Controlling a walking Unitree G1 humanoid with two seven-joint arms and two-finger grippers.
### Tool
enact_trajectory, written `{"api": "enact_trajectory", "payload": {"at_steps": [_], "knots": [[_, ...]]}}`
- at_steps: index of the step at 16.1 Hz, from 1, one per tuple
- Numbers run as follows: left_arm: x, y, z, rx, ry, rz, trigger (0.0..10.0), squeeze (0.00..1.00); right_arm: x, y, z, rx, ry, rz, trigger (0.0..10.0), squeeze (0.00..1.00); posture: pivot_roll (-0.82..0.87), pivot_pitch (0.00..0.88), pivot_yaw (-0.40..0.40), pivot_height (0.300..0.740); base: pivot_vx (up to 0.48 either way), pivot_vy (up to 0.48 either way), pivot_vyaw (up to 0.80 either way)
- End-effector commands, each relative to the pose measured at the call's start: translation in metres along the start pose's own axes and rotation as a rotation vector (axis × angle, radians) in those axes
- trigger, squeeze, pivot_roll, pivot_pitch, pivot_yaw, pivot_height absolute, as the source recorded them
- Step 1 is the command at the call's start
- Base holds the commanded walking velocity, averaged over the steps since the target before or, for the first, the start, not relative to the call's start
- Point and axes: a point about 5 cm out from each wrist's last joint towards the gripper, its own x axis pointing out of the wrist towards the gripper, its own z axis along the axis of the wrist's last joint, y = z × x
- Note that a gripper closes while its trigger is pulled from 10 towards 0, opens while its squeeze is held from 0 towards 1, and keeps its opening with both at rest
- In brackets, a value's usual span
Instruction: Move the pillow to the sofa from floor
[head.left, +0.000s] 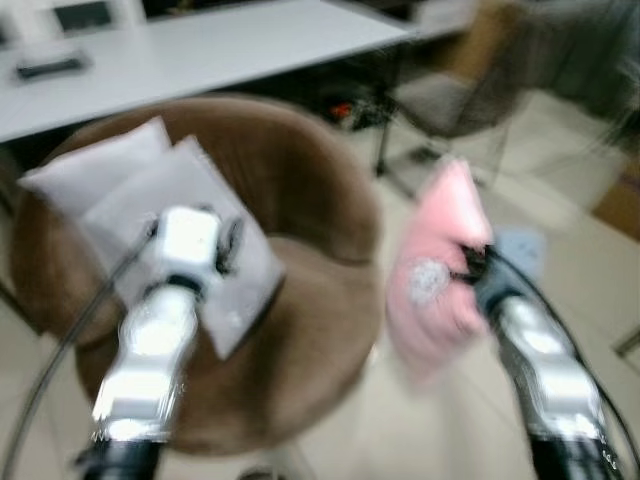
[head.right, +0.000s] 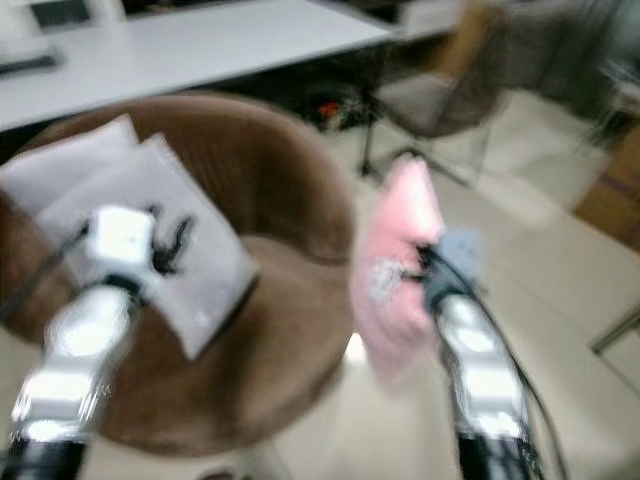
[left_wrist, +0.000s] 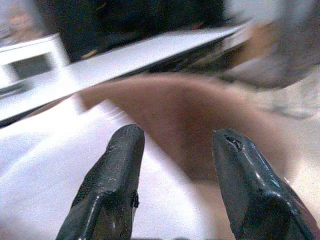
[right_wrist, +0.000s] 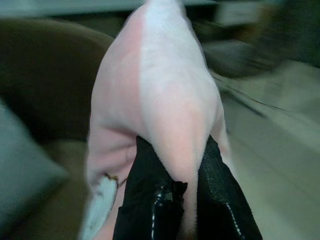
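just right of the round brown sofa chair (head.left: 300, 330), the right gripper (right_wrist: 172, 187) has its black fingers pinched tight on a fold of the pink pillow (head.left: 440, 270), which hangs in the air off the pale floor (head.left: 560, 260), beside the seat's right edge. over the seat, the left gripper (left_wrist: 175, 170) hovers with fingers spread, holding nothing, above two grey cushions (head.left: 180, 215). beyond stands a white table (head.left: 200, 50).

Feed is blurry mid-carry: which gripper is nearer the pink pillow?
Right. The right gripper is shut on the pink pillow, holding it up beside the brown sofa. The left gripper hangs open above the grey cushions, apart from it.
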Motion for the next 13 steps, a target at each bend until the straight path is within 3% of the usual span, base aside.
{"api": "enact_trajectory", "payload": {"at_steps": [1, 5, 9, 13], "knots": [[0.001, -0.008, 0.007, -0.048, -0.027, -0.006, 10.0, 0.00, -0.001, -0.010, 0.010, -0.003, -0.058, -0.017, 10.0, 0.00, 0.04, 0.000, 0.016, 0.740, 0.000, 0.000, 0.80], [0.000, -0.005, 0.009, -0.028, -0.029, 0.011, 10.0, 0.00, 0.001, -0.006, 0.010, 0.006, -0.061, 0.003, 10.0, 0.00, 0.05, 0.000, 0.015, 0.740, 0.000, 0.000, 0.80], [-0.001, -0.007, 0.008, -0.006, -0.018, 0.001, 10.0, 0.00, 0.006, 0.005, 0.017, 0.015, -0.085, 0.054, 10.0, 0.00, 0.05, 0.000, 0.019, 0.740, 0.000, -0.360, 0.80], [-0.002, -0.008, 0.008, 0.002, -0.019, -0.007, 10.0, 0.00, 0.011, 0.005, 0.021, 0.001, -0.091, 0.054, 10.0, 0.00, 0.06, 0.000, 0.018, 0.740, 0.000, -0.360, 0.80]]}}
